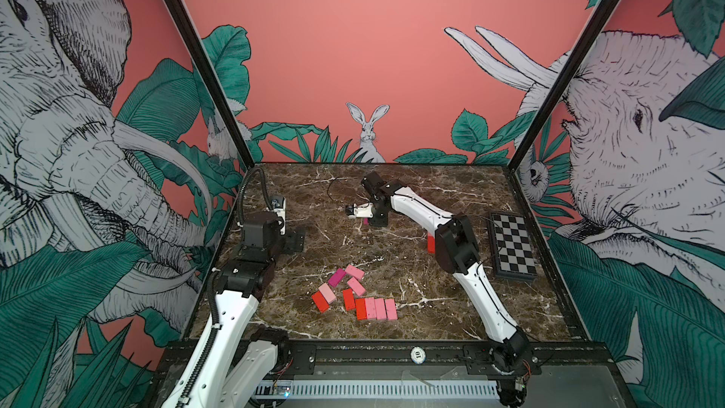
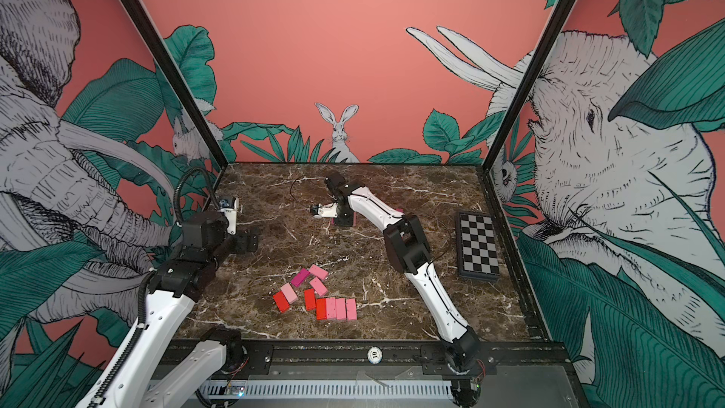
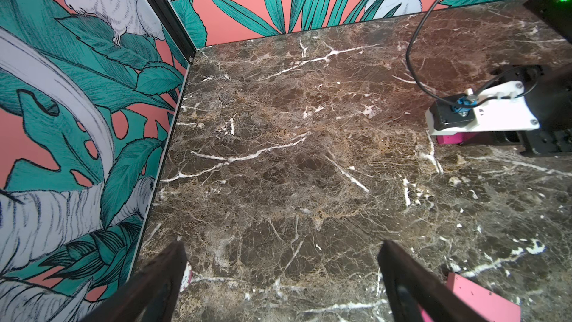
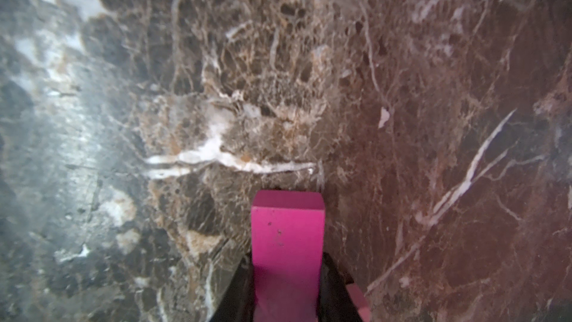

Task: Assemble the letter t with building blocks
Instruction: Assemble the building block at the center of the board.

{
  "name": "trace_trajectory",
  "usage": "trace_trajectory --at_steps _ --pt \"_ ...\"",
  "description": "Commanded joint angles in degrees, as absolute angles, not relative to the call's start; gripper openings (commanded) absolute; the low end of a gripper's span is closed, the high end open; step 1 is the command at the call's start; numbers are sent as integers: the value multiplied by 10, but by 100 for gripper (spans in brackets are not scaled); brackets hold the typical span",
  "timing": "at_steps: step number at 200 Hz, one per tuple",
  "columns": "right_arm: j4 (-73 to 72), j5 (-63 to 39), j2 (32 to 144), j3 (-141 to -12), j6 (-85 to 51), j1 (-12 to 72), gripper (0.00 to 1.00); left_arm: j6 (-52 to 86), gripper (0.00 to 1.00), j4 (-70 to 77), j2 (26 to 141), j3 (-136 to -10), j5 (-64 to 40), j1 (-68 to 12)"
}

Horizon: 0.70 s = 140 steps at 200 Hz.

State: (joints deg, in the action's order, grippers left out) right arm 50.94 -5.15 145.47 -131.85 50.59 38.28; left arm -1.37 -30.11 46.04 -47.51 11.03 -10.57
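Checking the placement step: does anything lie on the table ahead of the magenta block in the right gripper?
Nothing visible does. In the right wrist view the magenta block, held in the right gripper, has only bare marble table ahead; a pink block shows partly beside the gripper, not in front.

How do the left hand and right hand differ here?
The left hand is wide open and empty; the right hand is shut on a magenta rectangular block. The left hand hovers over the brown marble table, left side; the right hand is toward its far middle. Both are black.
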Motion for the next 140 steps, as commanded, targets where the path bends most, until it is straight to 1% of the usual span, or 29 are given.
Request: trace_trajectory --at_steps 1,69,92,140 --pt "527 -60 1465 -1305 504 380 21 -20 99 -297 452 -467 114 -105" --pt "539 -66 1464 -1306 501 380 25 -21 99 -297 451 -468 113 -105" --pt "542 -60 1467 -1306 498 380 30 -20 99 -297 452 -468 113 -105" --pt "545 -57 1468 -1307 495 381 33 -20 99 -297 452 -468 113 -104"
